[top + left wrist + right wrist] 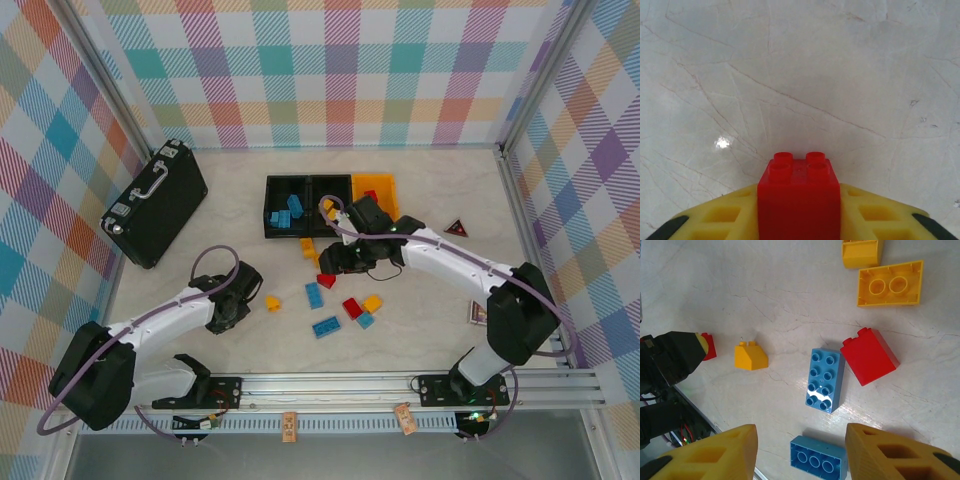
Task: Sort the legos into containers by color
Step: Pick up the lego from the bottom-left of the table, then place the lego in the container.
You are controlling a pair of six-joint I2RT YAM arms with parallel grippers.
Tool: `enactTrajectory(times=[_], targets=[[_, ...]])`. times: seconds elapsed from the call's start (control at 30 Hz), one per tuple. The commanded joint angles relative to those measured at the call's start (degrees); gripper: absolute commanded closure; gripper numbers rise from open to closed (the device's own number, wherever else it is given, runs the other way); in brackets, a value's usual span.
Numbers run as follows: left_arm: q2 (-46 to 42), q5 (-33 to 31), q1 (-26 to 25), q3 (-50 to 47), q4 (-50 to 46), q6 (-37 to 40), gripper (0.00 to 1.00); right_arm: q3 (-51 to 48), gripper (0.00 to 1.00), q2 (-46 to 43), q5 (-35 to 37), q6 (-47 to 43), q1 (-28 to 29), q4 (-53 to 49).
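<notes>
The left claw [799, 222] is clamped on a red brick [799, 192]. Its yellow fingers [722, 217] press against the brick's two sides, and the studs point away from the wrist. Seen from above, the left claw [240, 293] sits over the near left part of the counter [230, 200], with a small yellow sloped brick [272, 301] just beside it. Whether the red brick touches the counter I cannot tell.

The right claw [800, 435] stands apart and holds nothing. Its fingers [715, 457] are spread on either side of a blue brick [818, 457] lying on the counter below. Beyond that lie a long blue brick [824, 380], a second red brick [870, 356] just beside it, and an upturned yellow brick [890, 283] farther off.

From above, the right claw [342, 258] hovers just in front of the row of three bins. The left black bin [268, 210] holds several blue bricks [290, 210]. The middle black bin [332, 182] touches it, and the yellow-orange bin [385, 185] closes the row on the right. More loose bricks [352, 307] in red, blue and yellow lie scattered on the counter between the two arms.

A black case [155, 203] with a handle sits at the far left, well apart from the bins, and a dark triangular piece [457, 227] lies to the right of them
</notes>
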Motion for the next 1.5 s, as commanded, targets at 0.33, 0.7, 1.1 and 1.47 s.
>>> enactTrajectory(times=[0.33, 0.7, 1.1, 1.47], targets=[[2.56, 2.85, -0.78, 12.58, -0.51, 9.17, 0.73, -3.97, 0.5, -5.74, 0.28, 2.92, -3.24, 1.75], [22.09, 5.89, -7.59, 37.34, 2.46, 17.37, 0.73, -9.32, 0.5, -12.83, 0.12, 5.65, -14.26, 1.07], [42.1, 11.92, -11.7, 62.6, 3.63, 22.64, 0.73, -14.16, 0.49, -17.9, 0.93, 8.11, -22.69, 1.42], [60.08, 15.34, -12.14, 88.71, -1.79, 27.53, 0.73, -17.1, 0.49, -20.28, 1.81, 8.82, -25.06, 1.0]])
